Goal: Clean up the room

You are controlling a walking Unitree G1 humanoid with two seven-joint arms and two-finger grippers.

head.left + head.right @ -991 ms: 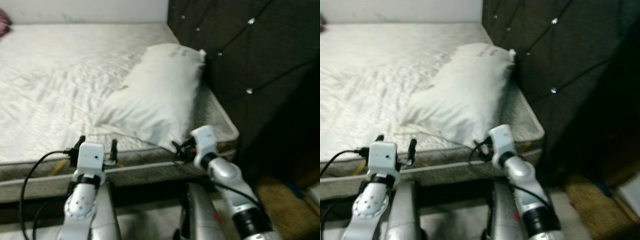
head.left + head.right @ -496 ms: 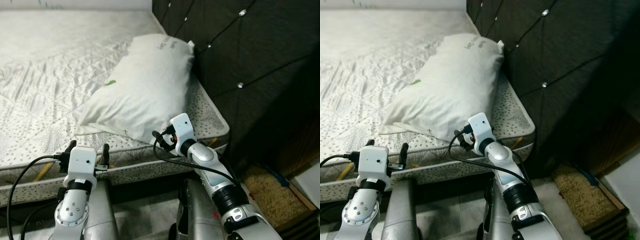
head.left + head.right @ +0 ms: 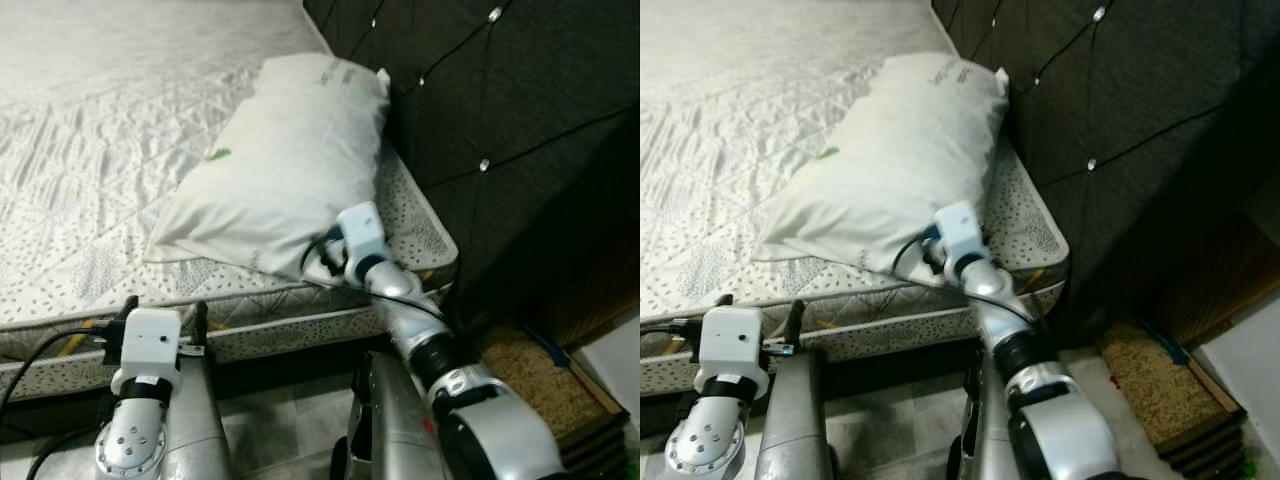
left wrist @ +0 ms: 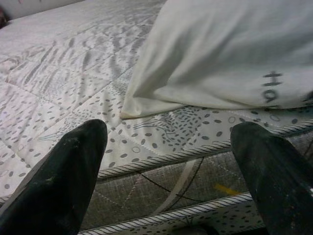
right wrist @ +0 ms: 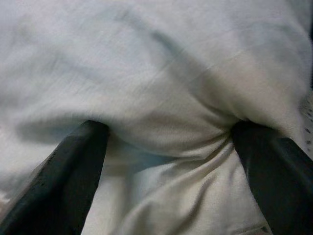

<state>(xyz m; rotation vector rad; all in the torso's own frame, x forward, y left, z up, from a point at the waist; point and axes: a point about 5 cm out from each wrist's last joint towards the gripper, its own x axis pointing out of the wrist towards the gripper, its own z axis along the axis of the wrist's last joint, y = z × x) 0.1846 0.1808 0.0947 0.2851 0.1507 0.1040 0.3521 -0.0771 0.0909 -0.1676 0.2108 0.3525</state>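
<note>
Right end effector [image 5: 161,142] advanced, apparently pressing one pillow [image 3: 280,170], one mattress [image 3: 90,180]

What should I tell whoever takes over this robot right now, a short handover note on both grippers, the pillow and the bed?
Right gripper: open, fingers pressed into the near end of the pillow, cloth bunched between them, not yet closed.
Left gripper: open, holding nothing, hanging in front of the mattress edge.
Pillow: lies on the bare mattress, far end against the dark padded headboard.
Done: right arm has reached the pillow.
Left: close on the pillow and lift or straighten it; the rest of the tidying is probably still to do.
</note>
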